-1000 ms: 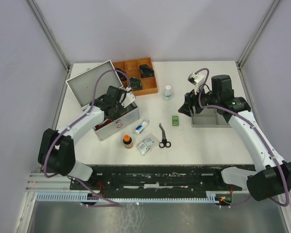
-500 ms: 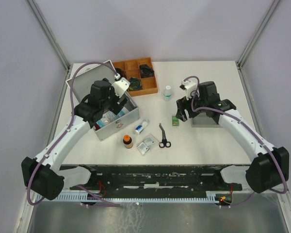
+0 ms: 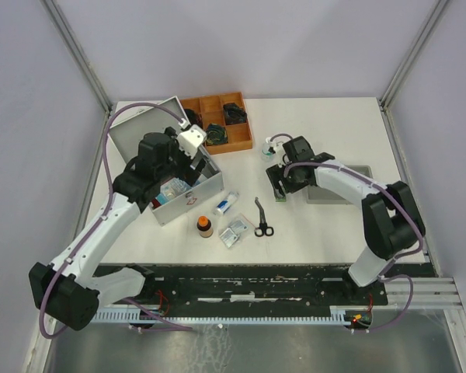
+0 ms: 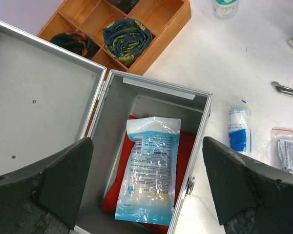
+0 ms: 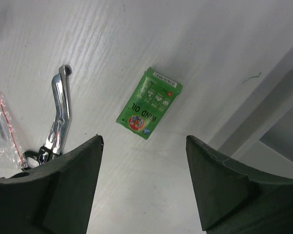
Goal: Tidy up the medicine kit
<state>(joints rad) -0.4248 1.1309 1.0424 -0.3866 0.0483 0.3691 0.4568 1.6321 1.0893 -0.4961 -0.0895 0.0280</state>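
The medicine kit [image 3: 188, 197] stands open at the left, its lid [image 3: 142, 134] leaning back. In the left wrist view the kit [image 4: 158, 91] holds a clear pouch with blue print [image 4: 149, 168] lying on something red. My left gripper [image 3: 176, 172] hovers above the kit's opening, open and empty [image 4: 146, 142]. My right gripper [image 3: 279, 179] is open and empty [image 5: 142, 141], just above the table beside a small green "Wind Oil" box [image 5: 149, 103], which lies flat [image 3: 280, 193].
Scissors [image 3: 262, 220], a wrapped bandage roll [image 3: 226, 203], a brown bottle [image 3: 205, 226] and a zip bag of packets [image 3: 233, 232] lie in front of the kit. A white bottle [image 3: 269, 148] stands by the wooden compartment tray [image 3: 242, 142]. A shallow grey tray [image 3: 338, 190] sits at the right.
My left gripper has risen out of the kit, and the pouch lies inside. My right gripper has come down to the green box.
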